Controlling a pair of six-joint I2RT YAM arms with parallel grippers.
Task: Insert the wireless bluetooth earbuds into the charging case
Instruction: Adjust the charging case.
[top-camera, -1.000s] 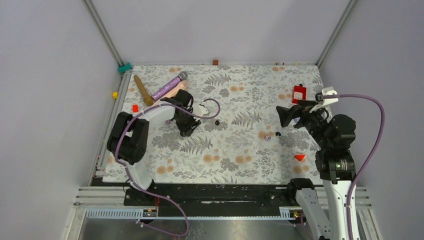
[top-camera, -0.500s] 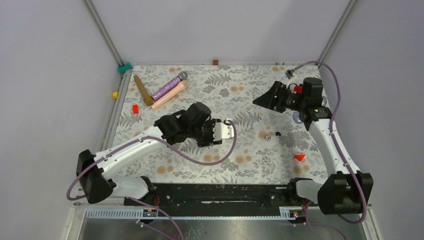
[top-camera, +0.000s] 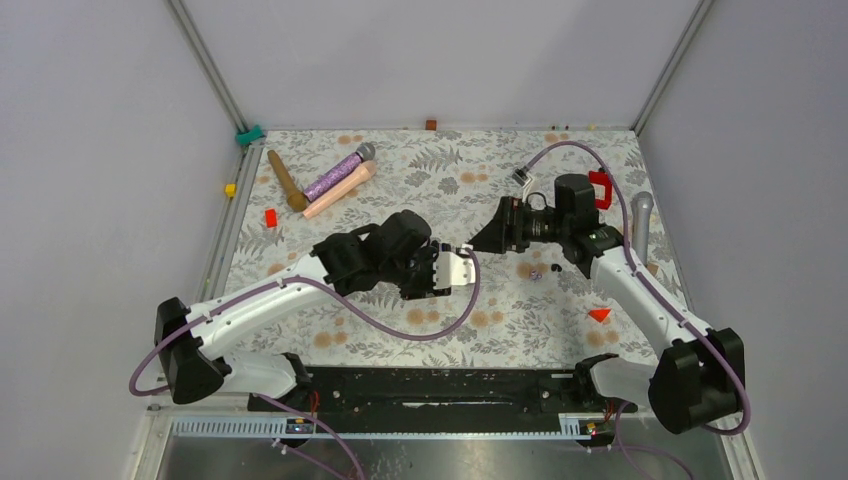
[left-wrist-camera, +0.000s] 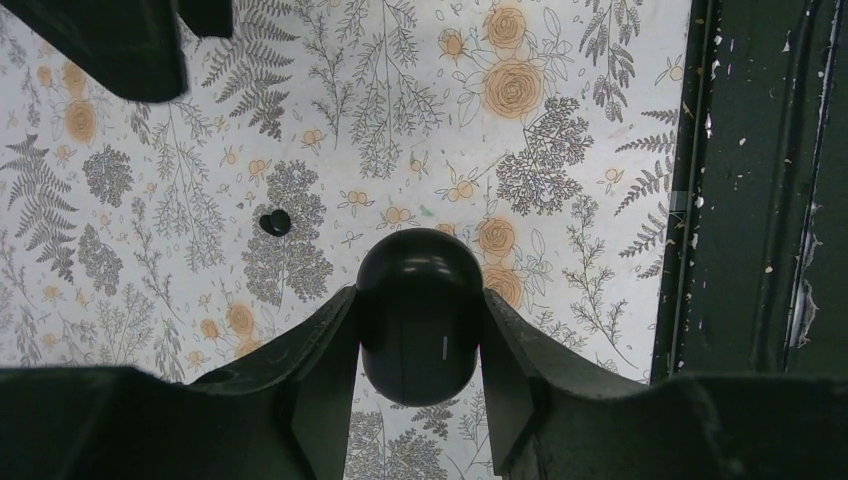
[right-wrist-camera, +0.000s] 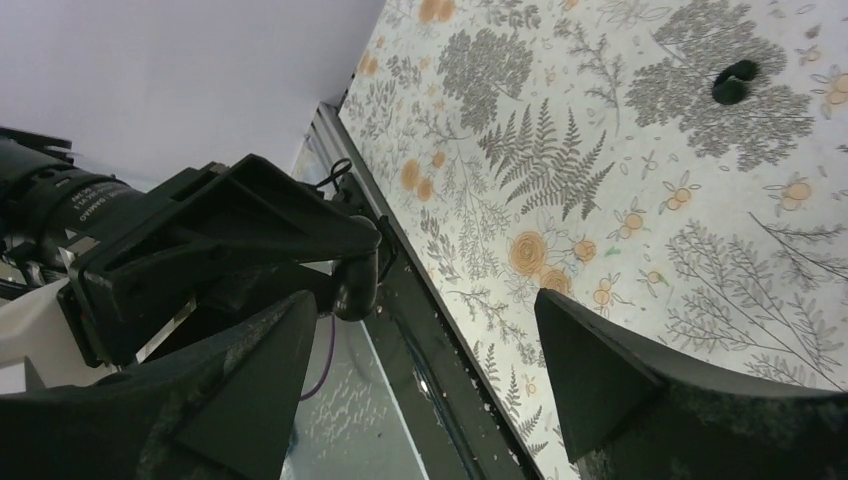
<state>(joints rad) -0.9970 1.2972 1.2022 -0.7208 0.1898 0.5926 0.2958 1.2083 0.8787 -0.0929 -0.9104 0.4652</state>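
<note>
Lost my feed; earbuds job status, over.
Left gripper shut on black rounded case. Right gripper open, empty. Two black earbuds loose on mat. Nothing covers them.

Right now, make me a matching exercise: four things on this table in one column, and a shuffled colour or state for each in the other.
1 left gripper
2 right gripper
3 loose earbud
4 glitter microphone

A purple, far left of the mat
B open, holding nothing
C black, lying on the mat
D shut on the charging case

Pairs: 1-D, 2-B, 3-C, 4-A
</note>
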